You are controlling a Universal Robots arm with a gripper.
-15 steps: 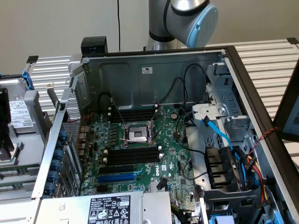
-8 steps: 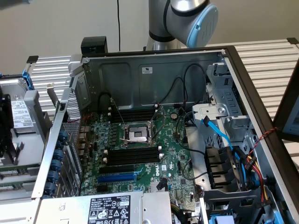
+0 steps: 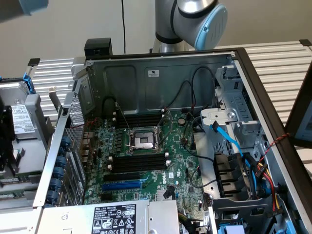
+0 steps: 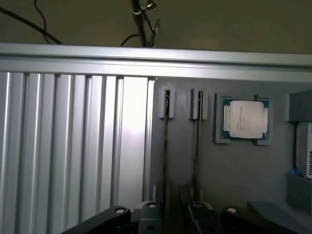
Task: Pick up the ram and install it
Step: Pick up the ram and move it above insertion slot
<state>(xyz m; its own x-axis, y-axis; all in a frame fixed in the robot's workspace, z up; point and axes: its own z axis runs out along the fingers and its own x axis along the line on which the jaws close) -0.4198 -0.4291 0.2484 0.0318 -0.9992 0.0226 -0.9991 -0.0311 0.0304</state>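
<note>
In the wrist view two thin ram sticks stand on edge in slots of a grey holder tray (image 4: 234, 170). One ram stick (image 4: 166, 146) runs down toward the gap between my gripper's (image 4: 175, 217) dark fingers (image 4: 151, 213). The other ram stick (image 4: 197, 146) ends near the far finger. The jaws stand apart and hold nothing, so the gripper is open above the sticks. In the exterior view the open computer case (image 3: 161, 73) shows the green motherboard (image 3: 180, 170) with long black memory slots (image 3: 139, 162) on either side of the processor socket (image 3: 144, 141).
A bare processor chip (image 4: 245, 120) sits in a recess of the tray beside the sticks. Ribbed aluminium rails (image 4: 63, 146) border the tray. Inside the case are a blue expansion slot (image 3: 122, 185), loose cables (image 3: 229, 141), a drive cage (image 3: 239, 107) and the power supply (image 3: 112, 217). The arm's base (image 3: 195, 19) rises behind the case.
</note>
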